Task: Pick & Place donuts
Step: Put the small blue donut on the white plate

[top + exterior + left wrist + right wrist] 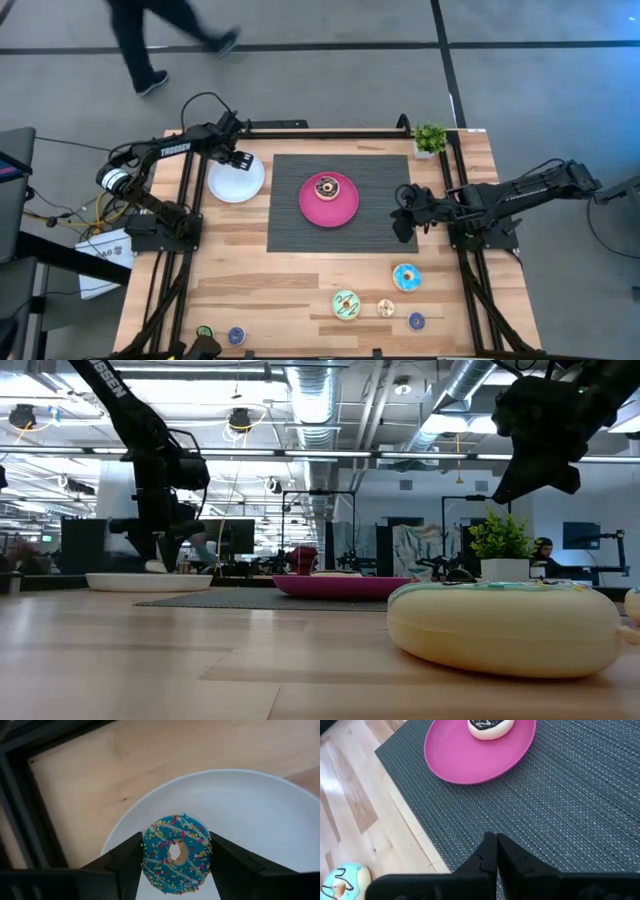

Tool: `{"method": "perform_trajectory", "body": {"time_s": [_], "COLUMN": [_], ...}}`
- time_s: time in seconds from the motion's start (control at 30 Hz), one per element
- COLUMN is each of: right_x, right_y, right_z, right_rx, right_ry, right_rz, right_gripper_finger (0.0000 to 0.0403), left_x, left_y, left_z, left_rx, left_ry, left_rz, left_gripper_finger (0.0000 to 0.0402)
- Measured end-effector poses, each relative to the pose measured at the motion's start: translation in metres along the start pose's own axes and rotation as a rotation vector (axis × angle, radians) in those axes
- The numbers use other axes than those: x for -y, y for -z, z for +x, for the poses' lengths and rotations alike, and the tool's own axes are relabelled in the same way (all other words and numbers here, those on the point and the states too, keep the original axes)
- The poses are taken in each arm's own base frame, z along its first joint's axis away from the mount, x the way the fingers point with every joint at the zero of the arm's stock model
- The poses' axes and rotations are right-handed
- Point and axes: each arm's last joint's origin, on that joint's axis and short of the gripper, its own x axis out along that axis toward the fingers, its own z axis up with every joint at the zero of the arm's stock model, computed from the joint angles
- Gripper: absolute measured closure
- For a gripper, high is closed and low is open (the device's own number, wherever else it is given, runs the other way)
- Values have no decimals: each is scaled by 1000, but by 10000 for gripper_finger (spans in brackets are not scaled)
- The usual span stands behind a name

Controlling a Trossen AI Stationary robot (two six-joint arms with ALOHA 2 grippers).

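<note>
A tiny blue sprinkled donut (pixel 176 854) sits between my left gripper's (pixel 175 870) fingers, over the white plate (pixel 260 815), which lies at the table's far left (pixel 232 186). My right gripper (pixel 496 852) is shut on nothing and hovers over the dark mat (pixel 580 800), right of the pink plate (pixel 340 212). The chocolate donut (pixel 327 187) lies flat on that plate. The light blue donut (pixel 406 277), the pale green donut (pixel 346 305) and tiny cream (pixel 386 308), blue (pixel 416 321), blue (pixel 236 336) and green (pixel 204 332) rings lie on the near wood. My left gripper pinches the tiny blue donut between its two fingers (pixel 127 865), which press on opposite sides of the outer rim (pixel 147 855). The ring's iced face and hole are turned toward the wrist camera. Whether it touches the white plate below, I cannot tell.
A small potted plant (pixel 430 138) stands at the table's far right corner. Black frame rails (pixel 300 127) run along the far edge and both sides. A person (pixel 150 40) walks on the floor beyond the table. Bare wood lies between the mat and the near donuts.
</note>
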Motion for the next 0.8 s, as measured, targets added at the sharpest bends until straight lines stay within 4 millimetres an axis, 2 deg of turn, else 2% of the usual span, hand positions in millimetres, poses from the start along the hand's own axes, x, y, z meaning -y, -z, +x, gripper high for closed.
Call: {"method": "perform_trajectory", "body": {"time_s": [0.3, 0.8], "right_x": [0, 0], "right_y": [0, 0], "right_z": [0, 0], "right_rx": [0, -1], "right_ry": [1, 0], "right_rz": [-19, -18], "right_gripper_finger": [403, 403], "left_x": [12, 15], "left_y": [2, 2], "left_z": [17, 18], "left_rx": [-44, -40], "left_ry": [-39, -6], "left_rz": [40, 35], "left_gripper_finger": [205, 194]}}
